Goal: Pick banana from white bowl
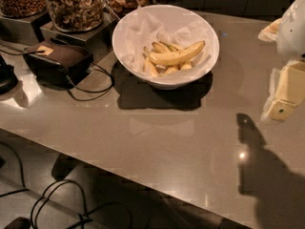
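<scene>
The banana [177,55] is long, curved and yellow, and lies across the top of several shorter bananas [159,67] in the white bowl [125,28]. The bowl is lined with crumpled white paper and stands at the back middle of the grey counter [157,137]. My gripper [284,95] is at the right edge of the view, cream-coloured under a white arm part [293,27]. It hangs above the counter, well to the right of the bowl and apart from it. It holds nothing that I can see.
Glass jars of nuts [76,4] stand on metal bases at the back left. A dark box [59,60] with black cables lies left of the bowl. The counter's front edge runs diagonally from the left down to the bottom right, with cables on the floor below.
</scene>
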### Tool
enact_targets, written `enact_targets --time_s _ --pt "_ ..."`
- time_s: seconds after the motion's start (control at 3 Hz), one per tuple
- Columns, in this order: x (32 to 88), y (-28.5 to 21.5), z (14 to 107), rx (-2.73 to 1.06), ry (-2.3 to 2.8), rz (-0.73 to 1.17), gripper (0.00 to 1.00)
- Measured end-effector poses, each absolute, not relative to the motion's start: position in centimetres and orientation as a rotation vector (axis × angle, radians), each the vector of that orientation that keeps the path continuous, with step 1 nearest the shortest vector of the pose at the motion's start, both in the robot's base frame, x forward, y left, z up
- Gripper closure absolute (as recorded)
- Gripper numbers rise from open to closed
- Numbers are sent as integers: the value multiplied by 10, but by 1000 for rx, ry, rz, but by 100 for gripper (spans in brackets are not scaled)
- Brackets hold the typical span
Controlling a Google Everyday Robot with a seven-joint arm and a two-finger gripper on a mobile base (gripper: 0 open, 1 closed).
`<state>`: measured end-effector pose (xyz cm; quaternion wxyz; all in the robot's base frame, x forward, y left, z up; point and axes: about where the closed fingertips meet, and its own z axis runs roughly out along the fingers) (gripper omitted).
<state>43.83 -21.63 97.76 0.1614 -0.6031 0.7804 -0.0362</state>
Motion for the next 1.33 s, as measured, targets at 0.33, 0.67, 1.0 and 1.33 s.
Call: enact_targets --time_s 0.33,0.67,1.0,1.33 --pt "438 -216 978 -1722 2228 -104 0" --pt "455 -203 985 -1788 2193 -148 0" --pt "479 -186 996 -1872 2144 -216 0" --pt "479 -186 996 -1872 2144 -217 0"
